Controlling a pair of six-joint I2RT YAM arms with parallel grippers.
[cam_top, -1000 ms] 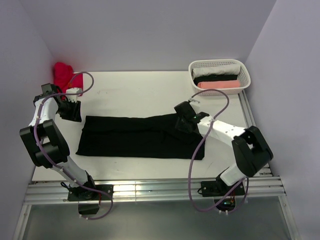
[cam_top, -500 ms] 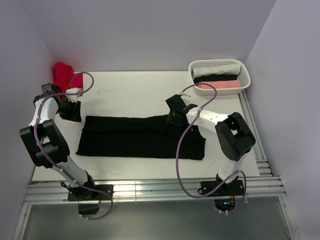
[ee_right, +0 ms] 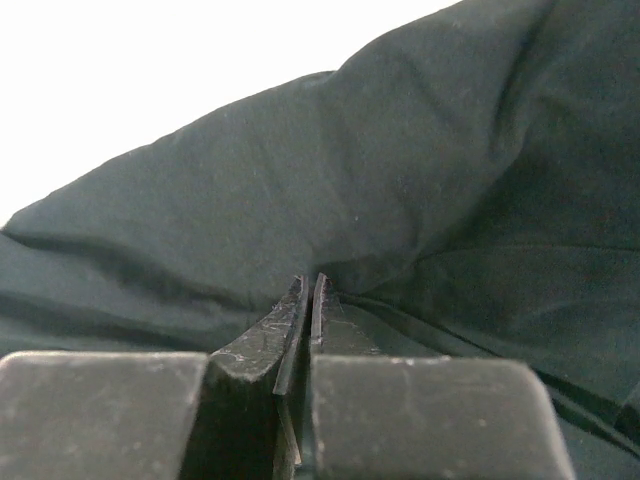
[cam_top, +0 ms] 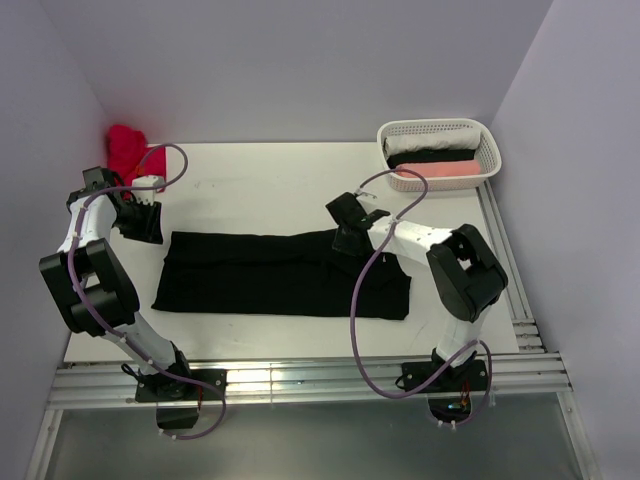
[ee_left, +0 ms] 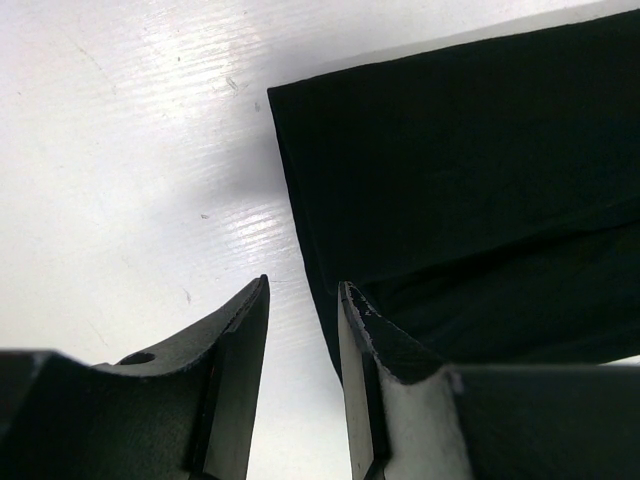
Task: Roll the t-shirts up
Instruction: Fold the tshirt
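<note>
A black t-shirt [cam_top: 260, 272] lies folded into a long band across the table, its left end in the left wrist view [ee_left: 470, 170]. My left gripper [cam_top: 146, 224] hovers open at the band's far left corner. Bare table and a strip of the black cloth show between its fingers [ee_left: 303, 285], and the shirt's edge runs just beside the right finger. My right gripper [cam_top: 346, 238] is on the band's far edge, right of the middle. It is shut [ee_right: 309, 280], with its tips pinching a raised fold of the black cloth [ee_right: 300, 170].
A crumpled red t-shirt [cam_top: 128, 148] sits in the far left corner behind the left arm. A white basket [cam_top: 435, 125] at the far right holds rolled white, black and pink shirts. Purple cables loop above both arms.
My right gripper slid left along the shirt's far edge and closed on the cloth. The left arm has stayed where it was.
</note>
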